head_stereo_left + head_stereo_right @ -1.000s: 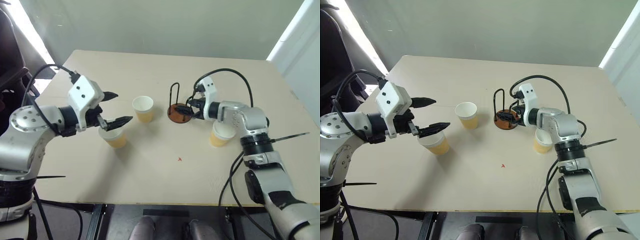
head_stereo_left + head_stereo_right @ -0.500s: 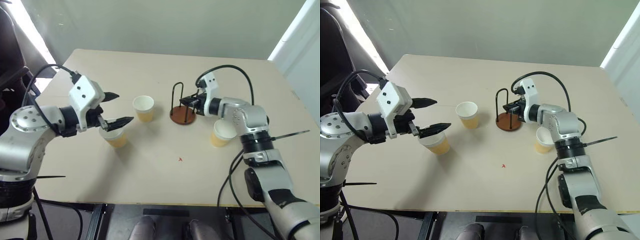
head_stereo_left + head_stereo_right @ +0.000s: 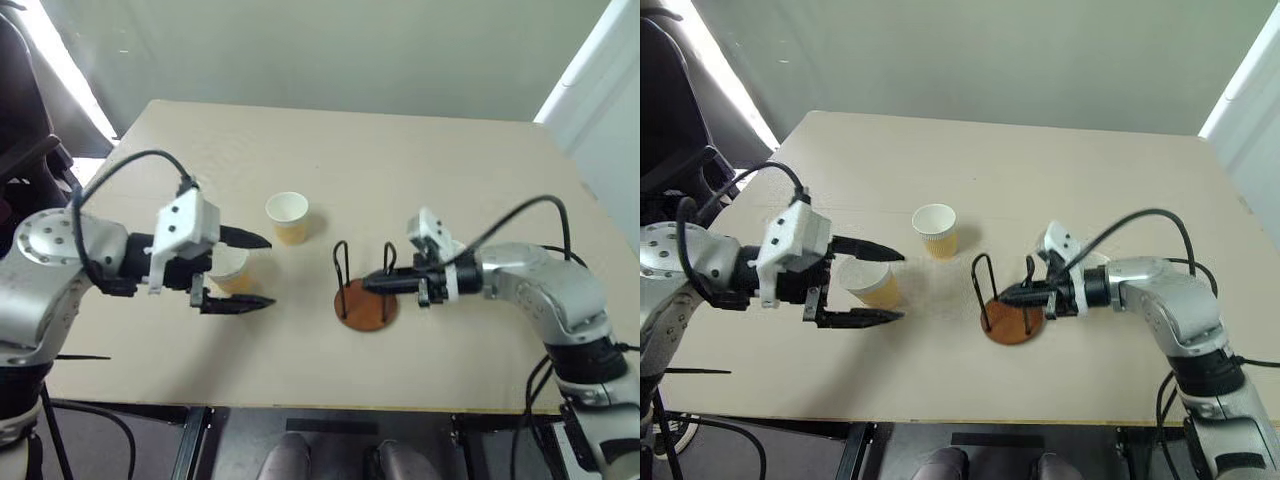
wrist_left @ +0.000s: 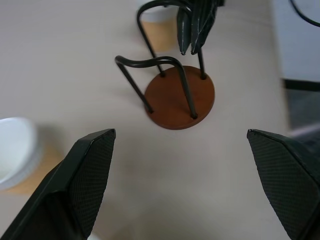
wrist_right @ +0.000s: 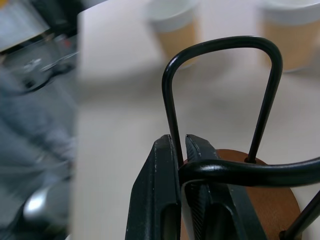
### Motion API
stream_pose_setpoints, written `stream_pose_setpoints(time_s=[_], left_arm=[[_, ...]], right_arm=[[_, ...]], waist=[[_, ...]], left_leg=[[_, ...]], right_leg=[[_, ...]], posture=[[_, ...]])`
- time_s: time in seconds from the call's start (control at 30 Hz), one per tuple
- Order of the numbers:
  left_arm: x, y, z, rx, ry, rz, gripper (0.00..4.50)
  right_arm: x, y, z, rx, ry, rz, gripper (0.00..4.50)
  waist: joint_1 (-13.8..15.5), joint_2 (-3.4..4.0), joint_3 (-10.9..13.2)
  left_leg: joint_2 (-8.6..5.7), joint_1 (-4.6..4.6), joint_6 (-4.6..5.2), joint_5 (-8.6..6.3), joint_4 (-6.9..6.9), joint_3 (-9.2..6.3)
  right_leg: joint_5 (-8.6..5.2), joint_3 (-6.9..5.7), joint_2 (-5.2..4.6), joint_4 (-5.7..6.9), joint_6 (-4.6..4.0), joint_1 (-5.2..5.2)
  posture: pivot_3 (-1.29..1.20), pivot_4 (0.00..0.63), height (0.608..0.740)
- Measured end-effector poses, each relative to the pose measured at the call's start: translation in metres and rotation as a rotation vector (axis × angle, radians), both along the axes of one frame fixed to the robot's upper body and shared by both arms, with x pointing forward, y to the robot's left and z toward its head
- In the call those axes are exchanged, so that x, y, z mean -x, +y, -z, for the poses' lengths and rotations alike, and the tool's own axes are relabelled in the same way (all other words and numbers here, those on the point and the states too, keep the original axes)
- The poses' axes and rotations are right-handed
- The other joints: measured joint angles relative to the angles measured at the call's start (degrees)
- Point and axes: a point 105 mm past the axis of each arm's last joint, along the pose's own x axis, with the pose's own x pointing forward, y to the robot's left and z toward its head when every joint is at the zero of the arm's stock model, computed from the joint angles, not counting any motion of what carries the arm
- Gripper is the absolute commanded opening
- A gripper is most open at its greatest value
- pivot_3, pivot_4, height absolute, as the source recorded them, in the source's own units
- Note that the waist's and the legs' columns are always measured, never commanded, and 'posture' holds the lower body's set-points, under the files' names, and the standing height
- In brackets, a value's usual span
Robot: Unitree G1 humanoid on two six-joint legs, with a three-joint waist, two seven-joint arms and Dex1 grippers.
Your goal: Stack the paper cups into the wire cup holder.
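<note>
The wire cup holder [image 3: 364,300] is held upright a little above the table near its front edge, pinched at one wire loop by the clenched right gripper [image 3: 372,285], seemingly so that it is steadied within reach. Two paper cups [image 3: 287,217] stand left of it, the nearer cup [image 3: 867,282] bracketed, apparently untouched, by the wide-spread left gripper [image 3: 250,270], apparently ready for grasping

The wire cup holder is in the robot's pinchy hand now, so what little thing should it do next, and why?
Probably set it down and let go of it. The right gripper is shut on a wire loop of the wire cup holder, whose base is a little above the table. The open left gripper straddles a paper cup, and the holder looks empty, so freeing it would let stacking begin.
</note>
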Motion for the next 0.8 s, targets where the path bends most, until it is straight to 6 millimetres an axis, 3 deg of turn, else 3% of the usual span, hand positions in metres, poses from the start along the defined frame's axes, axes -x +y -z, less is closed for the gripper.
stream_pose_setpoints(time_s=[0.27,0.5,0.57,0.7,0.8], left_arm=[[0.008,-0.012,0.019,-0.067,0.069,0.099,4.5],[0.009,-0.013,0.021,-0.086,0.066,0.107,4.5],[0.009,-0.012,0.021,-0.091,0.063,0.104,4.5],[0.008,-0.011,0.021,-0.099,0.056,0.098,4.5],[0.005,-0.01,0.022,-0.096,0.054,0.093,4.5]], right_arm=[[0.007,0.002,0.01,0.006,-0.045,-0.074,0.01],[0.003,0.004,0.018,0.031,-0.113,-0.098,0.01],[0.004,0.001,0.022,0.067,-0.122,-0.11,0.65],[0.006,-0.008,0.047,0.163,-0.05,-0.104,1.84],[0.005,-0.014,0.048,0.194,-0.054,-0.102,2.94]], waist=[[-0.2,-0.08,0.0],[-0.7,-0.1,-0.1],[-0.7,-0.1,-0.1],[-0.6,-0.19,-0.1],[-0.5,-0.19,-0.1]], left_leg=[[0.12,0.46,0.06,-0.03,-0.02,-0.22],[0.19,0.67,0.07,-0.04,-0.03,-0.2],[0.19,0.73,0.09,-0.05,-0.03,-0.2],[0.19,0.57,0.09,-0.05,-0.02,-0.21],[0.19,0.48,0.08,-0.06,-0.06,-0.21]], right_leg=[[0.0,0.07,0.04,0.05,0.0,0.3],[0.0,0.09,0.07,0.11,-0.01,0.45],[0.0,0.09,0.06,0.11,-0.01,0.52],[0.0,0.08,0.05,0.08,-0.01,0.42],[0.0,0.07,0.05,0.01,-0.01,0.37]], posture=[[0.0,0.15,0.74],[0.0,0.15,0.74],[0.0,0.15,0.74],[0.0,0.15,0.74],[0.0,0.15,0.74]])
